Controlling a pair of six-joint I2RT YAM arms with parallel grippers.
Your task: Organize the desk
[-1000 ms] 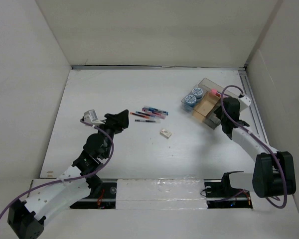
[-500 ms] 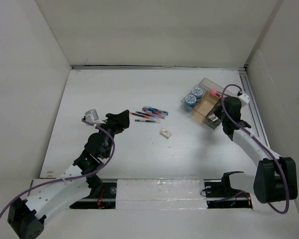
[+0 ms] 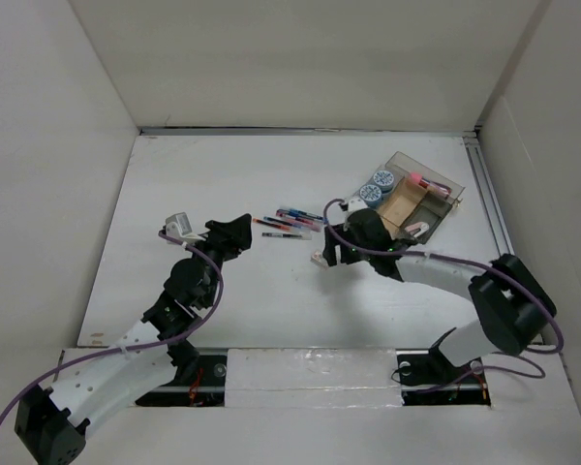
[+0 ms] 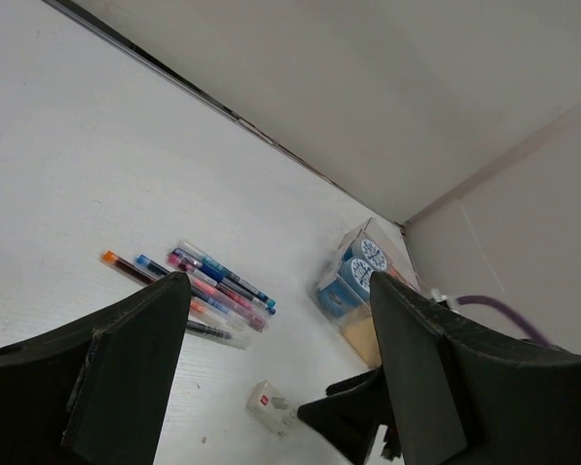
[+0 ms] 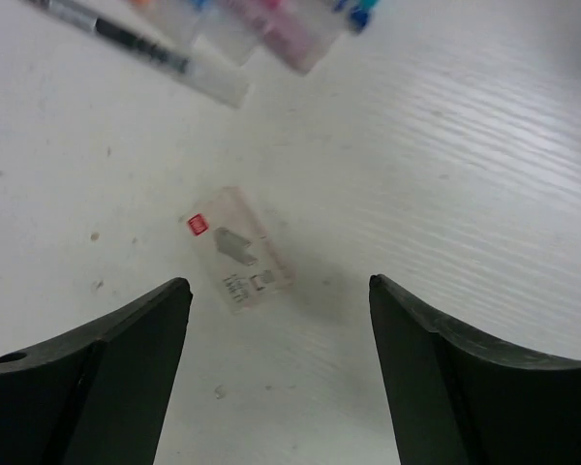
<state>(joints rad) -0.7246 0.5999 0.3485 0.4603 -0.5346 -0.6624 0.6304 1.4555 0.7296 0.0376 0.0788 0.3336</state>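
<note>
The desk (image 3: 223,184) is flat, matte white. Upright panels (image 3: 300,58) enclose three sides; a metal rail (image 3: 489,194) lines its right edge

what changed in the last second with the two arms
The right claw swung left from over the clear tray to hover, open, above the small white packet on the desk. It grips nothing. The left claw, the pens, the packet and the tray stayed put.

We see the desk (image 3: 223,174): white, matte, w/ 3 things lying on it. Pens (image 3: 290,223) sit side by side approx. mid-desk, a small white packet (image 5: 237,250) lies near them but apart, & a clear tray (image 3: 447,181) sits askew at right rear.
</note>
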